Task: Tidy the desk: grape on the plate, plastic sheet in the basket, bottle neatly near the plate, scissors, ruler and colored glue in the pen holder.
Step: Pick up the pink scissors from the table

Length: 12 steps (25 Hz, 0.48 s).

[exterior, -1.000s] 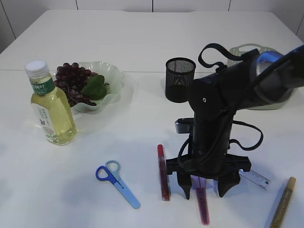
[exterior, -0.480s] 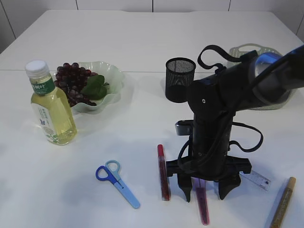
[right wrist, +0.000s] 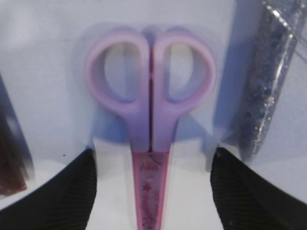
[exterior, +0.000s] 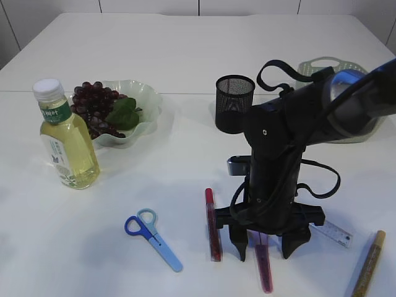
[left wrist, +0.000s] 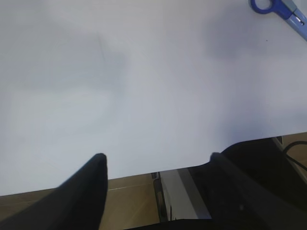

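Note:
My right gripper is open and points down over pink-purple scissors, one finger on each side. In the right wrist view the scissors lie closed in a clear sheath between the open jaws. Blue scissors, a red glue stick, a ruler and a gold glue stick lie on the table. The bottle stands beside the plate holding the grapes. The black mesh pen holder stands behind the arm. My left gripper is open and empty over the table's edge.
The basket sits at the back right, partly hidden by the right arm. A grey glitter glue stick lies right of the pink scissors. The blue scissors' handle shows in the left wrist view's top right corner.
My right gripper has stayed in place over the pink-purple scissors. Nothing has moved.

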Available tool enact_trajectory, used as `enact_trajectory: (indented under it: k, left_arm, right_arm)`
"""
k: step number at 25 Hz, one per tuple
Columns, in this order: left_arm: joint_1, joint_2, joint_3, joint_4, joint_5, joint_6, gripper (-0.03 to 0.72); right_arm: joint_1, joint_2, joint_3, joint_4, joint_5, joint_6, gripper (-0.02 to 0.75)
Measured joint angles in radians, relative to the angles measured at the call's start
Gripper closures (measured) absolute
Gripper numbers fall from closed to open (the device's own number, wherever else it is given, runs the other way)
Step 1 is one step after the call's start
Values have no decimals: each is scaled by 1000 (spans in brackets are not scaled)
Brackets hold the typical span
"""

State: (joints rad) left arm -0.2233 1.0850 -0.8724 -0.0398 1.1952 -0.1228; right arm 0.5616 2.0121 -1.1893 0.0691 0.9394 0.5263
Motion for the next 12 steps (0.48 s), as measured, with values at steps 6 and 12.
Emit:
enact_trajectory:
  k: [6,12]
  left_arm:
    - [0,0,0,0,0,0,212]
    - [0,0,0,0,0,0,212]
  right_arm:
    - [0,0,0,0,-13,0,162]
    - [0,0,0,0,-19,0,246]
